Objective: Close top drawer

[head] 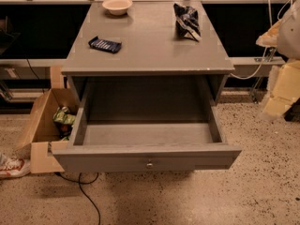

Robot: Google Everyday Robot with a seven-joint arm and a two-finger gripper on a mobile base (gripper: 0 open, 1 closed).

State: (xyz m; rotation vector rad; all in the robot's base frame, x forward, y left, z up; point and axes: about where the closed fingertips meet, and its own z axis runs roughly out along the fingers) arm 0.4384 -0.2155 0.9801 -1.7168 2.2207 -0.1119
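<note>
The top drawer of the grey cabinet is pulled far out toward me, and its inside is empty. Its flat grey front carries one small round silver knob at the centre. The lower drawers are hidden beneath it. My gripper shows as a white and yellowish shape at the right edge of the camera view. It hangs in the air to the right of the cabinet, well apart from the drawer and above the level of the drawer front.
On the cabinet top are a white bowl, a dark chip bag and a blue snack bar. An open cardboard box stands at the left. A shoe and a black cable lie on the speckled floor.
</note>
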